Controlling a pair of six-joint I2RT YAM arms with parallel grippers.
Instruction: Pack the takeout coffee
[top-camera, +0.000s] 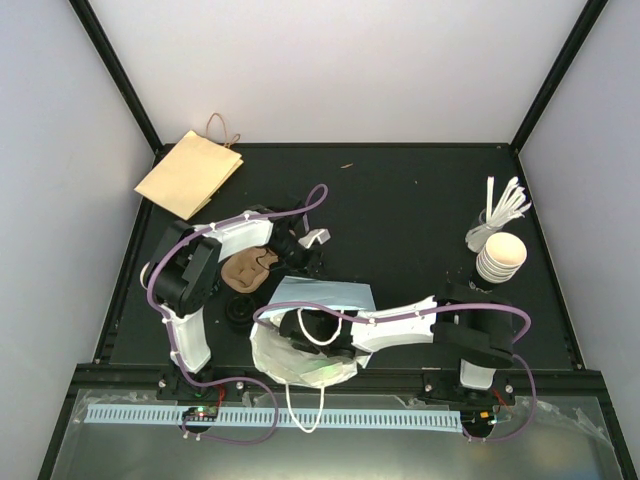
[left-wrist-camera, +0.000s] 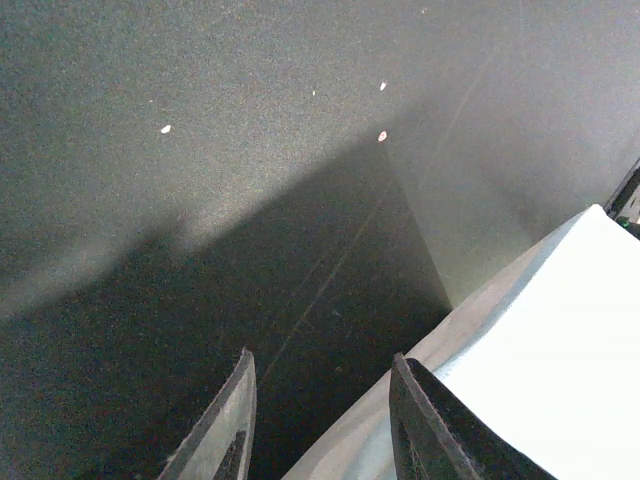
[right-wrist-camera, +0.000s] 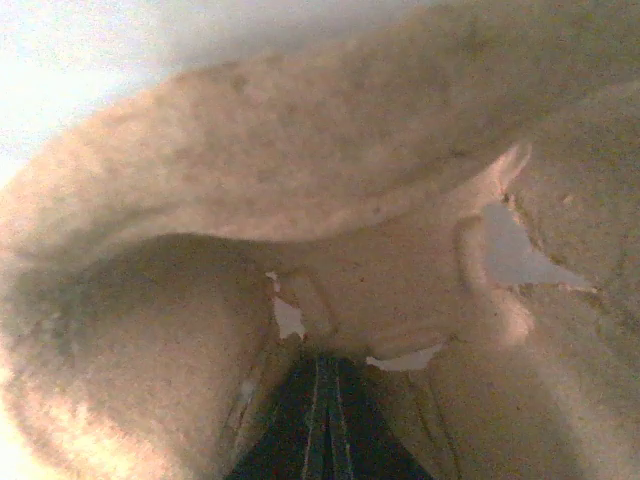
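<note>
Taking the middle of the table (top-camera: 400, 200) as our clock centre, nearest us at about 7 o'clock lies a crumpled white bag (top-camera: 275, 355) with rope handles. The right arm reaches into it from 4 o'clock. On its wrist camera the right gripper (right-wrist-camera: 322, 405) has its claw pressed tight together, with nothing that we can see pinched in it. Brown, fibrous, torn pulp fills the rest of that view.

At 8 o'clock sits a round black lid shape (top-camera: 240, 308). We cannot tell whether it tops the takeout coffee or is a loose lid, and no view shows the cup plainly.

Just beyond it, at 9 o'clock, rests a brown pulp carrier (top-camera: 243, 270). Beside that is the left gripper (left-wrist-camera: 322, 360), its claw narrowly parted over bare table and holding nothing.

At 3 o'clock stands a stack of white cups (top-camera: 500, 257), with white stirrers (top-camera: 505, 203) at 2 o'clock. Farthest off, at 10 o'clock, a flat brown paper bag (top-camera: 190, 172) overhangs the corner.
</note>
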